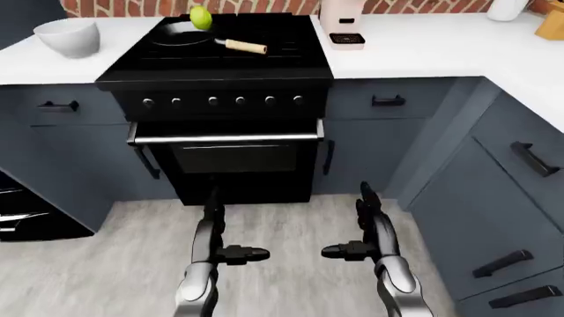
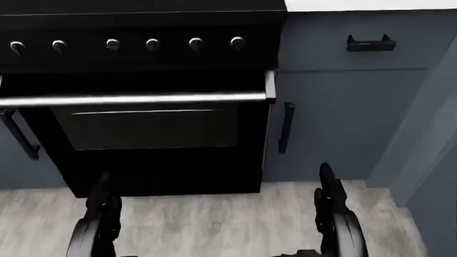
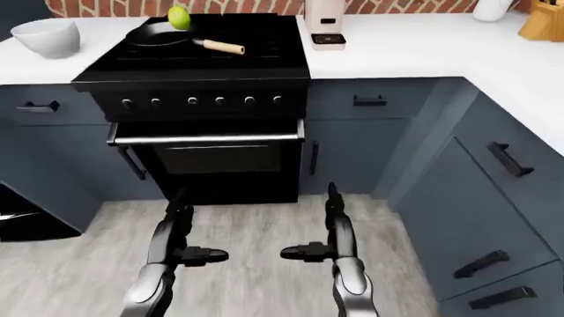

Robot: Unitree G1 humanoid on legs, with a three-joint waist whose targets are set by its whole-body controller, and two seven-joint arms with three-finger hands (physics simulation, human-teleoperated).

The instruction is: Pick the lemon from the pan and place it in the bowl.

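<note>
This is a home kitchen, rendered in a simulator. A black stove [image 1: 216, 59] with a row of knobs [image 1: 222, 100] and an oven door [image 1: 227, 158] stands between blue-grey cabinets [image 1: 494, 198] with black handles. White countertops [image 1: 423, 49] run along a red brick wall [image 1: 123, 6] and turn a corner at the right. The floor [image 1: 114, 264] is pale wood plank.

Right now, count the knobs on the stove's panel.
6 knobs, in one row across the stove panel, above the oven handle. None seem hidden.
</note>
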